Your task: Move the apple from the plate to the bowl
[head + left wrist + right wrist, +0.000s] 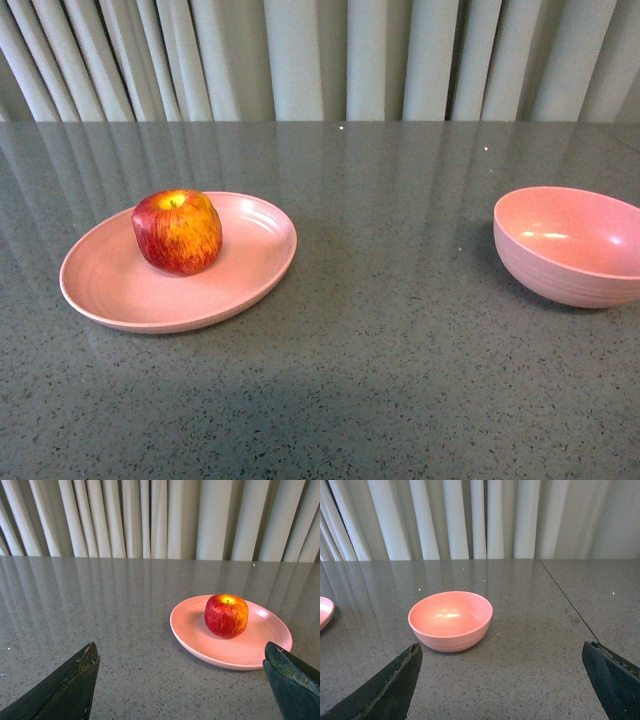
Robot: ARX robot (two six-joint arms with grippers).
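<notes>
The red apple [178, 231] with yellow streaks sits upright on the shallow pink plate [105, 285] at the left of the table. The deep pink bowl [570, 245] stands empty at the right. Neither arm shows in the front view. In the left wrist view my left gripper [181, 655] is open and empty, short of the plate [250, 650] with the apple [226, 615] on it. In the right wrist view my right gripper [501, 655] is open and empty, short of the bowl [451, 620].
Pale pleated curtains [320, 55] hang behind the grey speckled table [390, 350]. A seam [567, 602] runs across the tabletop beside the bowl. The plate's edge [324, 611] shows at the side of the right wrist view.
</notes>
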